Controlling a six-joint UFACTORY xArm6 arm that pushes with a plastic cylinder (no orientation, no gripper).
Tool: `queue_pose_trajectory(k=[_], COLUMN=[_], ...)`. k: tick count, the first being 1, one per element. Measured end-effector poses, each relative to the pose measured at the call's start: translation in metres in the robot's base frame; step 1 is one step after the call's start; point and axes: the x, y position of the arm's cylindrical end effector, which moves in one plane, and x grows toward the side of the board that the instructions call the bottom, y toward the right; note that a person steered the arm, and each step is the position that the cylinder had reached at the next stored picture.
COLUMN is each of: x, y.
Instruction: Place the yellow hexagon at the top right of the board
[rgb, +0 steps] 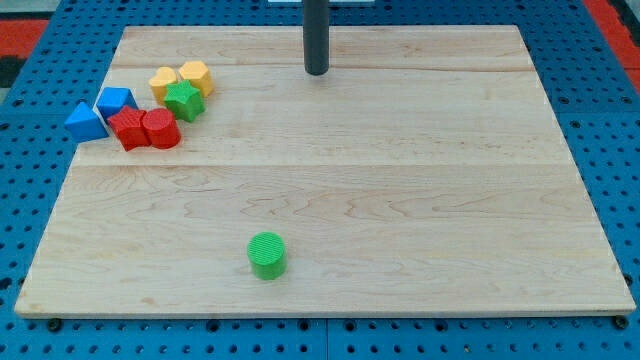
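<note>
The yellow hexagon (196, 75) sits at the upper left of the wooden board (400, 200), in a cluster of blocks. It touches a yellow block (164, 82) on its left and a green star (185, 100) just below. My tip (316, 72) rests on the board near the view's top centre, well to the right of the yellow hexagon and apart from every block.
The cluster also holds a red star-like block (128, 130), a red cylinder (161, 129), a blue block (116, 102) and a blue triangle (86, 122) at the board's left edge. A green cylinder (267, 254) stands alone near the bottom centre.
</note>
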Motion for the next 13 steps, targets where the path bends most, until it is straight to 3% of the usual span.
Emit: queue_pose_trajectory(k=[1, 2, 3, 4, 5, 6, 7, 10, 13], x=[0.01, 0.058, 0.131, 0.193, 0.202, 0.201, 0.149, 0.101, 0.058], y=[-0.006, -0.009, -0.056, -0.169, -0.296, -0.3, -0.301, -0.301, -0.219])
